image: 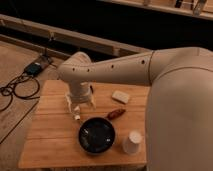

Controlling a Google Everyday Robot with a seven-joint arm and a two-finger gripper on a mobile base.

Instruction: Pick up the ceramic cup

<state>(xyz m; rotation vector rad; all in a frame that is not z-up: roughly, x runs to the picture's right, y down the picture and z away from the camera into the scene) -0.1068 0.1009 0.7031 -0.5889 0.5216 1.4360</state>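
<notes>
The ceramic cup (133,142) is a small plain white tapered cup without a handle. It stands near the front right of the wooden table (50,135), just right of the round black bowl (96,135). My gripper (78,111) hangs from the white arm over the middle of the table, behind and to the left of the bowl, well left of the cup. It holds nothing that I can see.
A flat white rectangular block (120,96) lies at the back right of the table. A small reddish-brown object (116,114) lies between the block and the bowl. Cables and a small device (35,67) lie on the floor at left. My arm's large white link (180,110) fills the right side.
</notes>
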